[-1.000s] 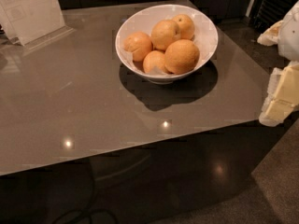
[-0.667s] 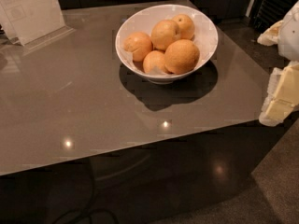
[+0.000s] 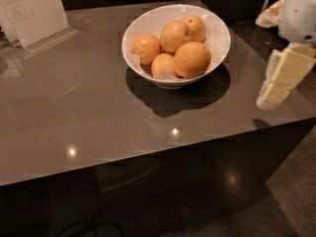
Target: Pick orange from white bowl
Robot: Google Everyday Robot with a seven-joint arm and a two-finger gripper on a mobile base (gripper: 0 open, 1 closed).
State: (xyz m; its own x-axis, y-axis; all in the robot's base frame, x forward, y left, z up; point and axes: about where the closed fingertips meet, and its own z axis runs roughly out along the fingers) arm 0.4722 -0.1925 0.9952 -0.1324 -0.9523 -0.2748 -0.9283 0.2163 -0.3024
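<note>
Glossy grey counter [image 3: 74,107] fills most of the frame, with dark floor below. A white bowl [image 3: 148,22] sits on it, upper centre, holding five oranges. The orange [image 3: 175,35], pale yellowish and fairly large, lies near the bowl's middle, touching its neighbours. A bigger, deeper-coloured fruit [image 3: 192,59] rests in front of it to the right. A white placard [image 3: 34,9] stands in the upper left corner. At the right edge, the cream-coloured pincer [image 3: 279,80] hangs over the counter's edge, well apart from the bowl. It is wide open.
</note>
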